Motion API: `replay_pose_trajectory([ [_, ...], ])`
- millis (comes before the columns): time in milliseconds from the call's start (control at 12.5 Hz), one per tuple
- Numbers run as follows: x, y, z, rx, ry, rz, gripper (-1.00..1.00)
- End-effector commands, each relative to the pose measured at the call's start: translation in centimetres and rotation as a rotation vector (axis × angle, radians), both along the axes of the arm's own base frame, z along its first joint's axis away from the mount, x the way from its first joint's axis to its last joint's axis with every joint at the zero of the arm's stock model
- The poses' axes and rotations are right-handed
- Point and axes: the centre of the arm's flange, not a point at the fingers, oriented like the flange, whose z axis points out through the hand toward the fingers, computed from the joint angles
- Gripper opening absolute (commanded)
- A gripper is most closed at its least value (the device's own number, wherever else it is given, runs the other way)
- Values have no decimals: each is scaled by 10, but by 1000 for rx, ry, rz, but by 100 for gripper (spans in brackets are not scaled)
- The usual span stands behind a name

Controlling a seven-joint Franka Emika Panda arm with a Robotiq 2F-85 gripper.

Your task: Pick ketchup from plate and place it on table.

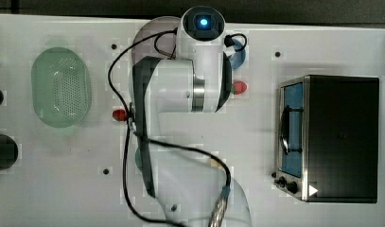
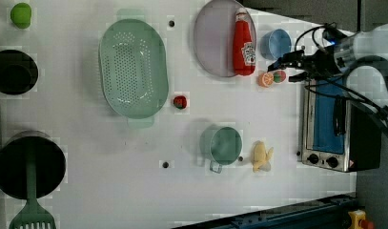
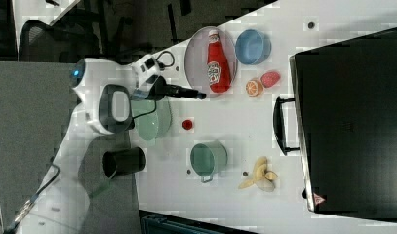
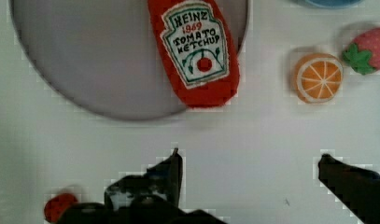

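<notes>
White worktop, screw-holed: the table (image 2: 134, 181), stock as follows. My gripper (image 4: 248, 161): fingers (image 4: 173, 172) spread wide apart, nothing between them, poised above bare table just short of the plate's rim. Item nearest: ketchup (image 4: 197, 51), soft red bottle with a Heinz label, lying flat on the plate (image 4: 85, 56) with its base overhanging the rim toward me; in the left view it lies along the plate's right side, cap pointing up the picture. Beside it, on the table: orange slice (image 4: 318, 77) and strawberry (image 4: 369, 49), touching or nearly so. Beyond: blue dish (image 2: 276, 44), green basket (image 2: 133, 69), small red fruit (image 2: 180, 101), green mug (image 2: 222, 145), banana (image 2: 261, 156), toaster oven (image 2: 327, 126). Task status, as I judge it: nothing done yet. Bottle not grasped, not lifted. Remaining: advance over the bottle, close on its body, carry clear of the plate, set down on open table.
</notes>
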Motion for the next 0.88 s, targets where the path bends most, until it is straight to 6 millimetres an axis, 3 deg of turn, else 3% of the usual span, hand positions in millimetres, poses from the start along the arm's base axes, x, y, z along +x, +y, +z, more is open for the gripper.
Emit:
replay_pose_trajectory([
  [80, 19, 8, 0, 25, -59, 138, 100],
  [880, 60, 28, -109, 30, -161, 226, 100],
])
